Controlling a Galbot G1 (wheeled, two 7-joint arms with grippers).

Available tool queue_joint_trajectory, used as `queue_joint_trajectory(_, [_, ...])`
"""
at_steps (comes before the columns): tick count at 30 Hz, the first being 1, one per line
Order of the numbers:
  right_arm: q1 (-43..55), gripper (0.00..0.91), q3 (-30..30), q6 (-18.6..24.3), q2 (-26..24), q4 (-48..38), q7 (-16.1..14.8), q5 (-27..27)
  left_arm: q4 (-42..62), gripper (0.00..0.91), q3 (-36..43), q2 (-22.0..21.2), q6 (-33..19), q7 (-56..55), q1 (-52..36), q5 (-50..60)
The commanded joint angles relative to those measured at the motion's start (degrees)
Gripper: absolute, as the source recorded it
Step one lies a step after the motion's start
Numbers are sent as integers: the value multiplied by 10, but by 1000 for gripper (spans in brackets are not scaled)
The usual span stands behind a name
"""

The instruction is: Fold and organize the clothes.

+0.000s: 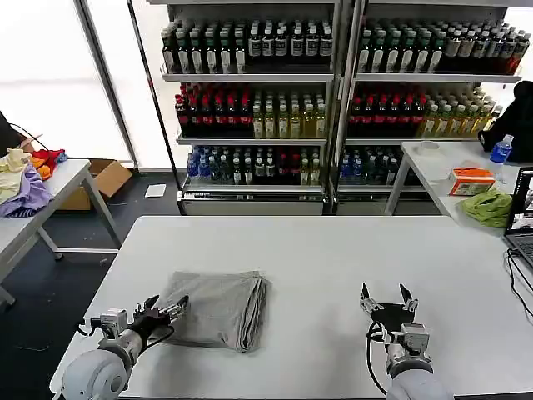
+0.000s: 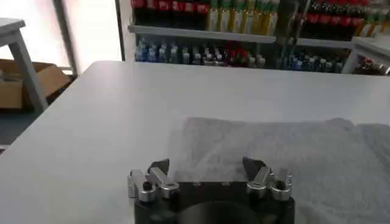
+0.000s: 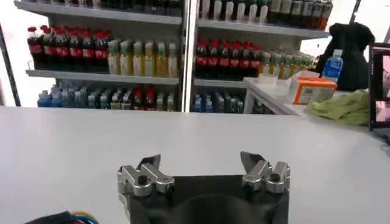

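The folded grey shirt (image 1: pixel 218 309) is lying on the near-left part of the bench (image 1: pixel 333 250), just right of the left tool (image 1: pixel 166 313), which is gaping empty at its left edge, while the right tool (image 1: pixel 386 295) is waiting spread and empty, well apart.

Shirt (image 1: pixel 218 309): soft matt grey cloth w/ fine texture; table (image 1: pixel 333 250): smooth matt white.
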Motion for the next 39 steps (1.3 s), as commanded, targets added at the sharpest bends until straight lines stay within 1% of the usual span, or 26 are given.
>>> queue_joint_trajectory(1, [-1, 907, 2, 1, -1, -1, 0, 0, 10, 262, 1, -1, 2, 6, 3, -5])
queue_joint_trajectory(2, [-1, 907, 2, 1, -1, -1, 0, 0, 9, 71, 1, -1, 2, 7, 3, -5])
queue_joint_trajectory(3, [-1, 907, 3, 1, -1, -1, 1, 0, 9, 0, 2, -2, 1, 7, 4, -6])
queue_joint_trajectory(20, [3, 907, 8, 1, -5, 4, 3, 3, 8, 0, 7, -5, -4, 7, 2, -5])
queue_joint_trajectory(25, [7, 907, 7, 1, -5, 4, 4, 5, 7, 0, -15, -4, -6, 8, 0, -3])
queue_joint_trajectory(28, [14, 907, 4, 2, -5, -1, 7, 8, 5, 0, -44, 11, -6, 10, 2, -6])
queue_joint_trajectory(32, [32, 907, -2, 1, -5, -7, 10, 13, 9, 0, -119, 41, -10, 7, 11, -20])
queue_joint_trajectory(39, [47, 907, -8, 4, -3, -17, 8, 22, 28, 0, -273, 132, 2, 1, 36, -78])
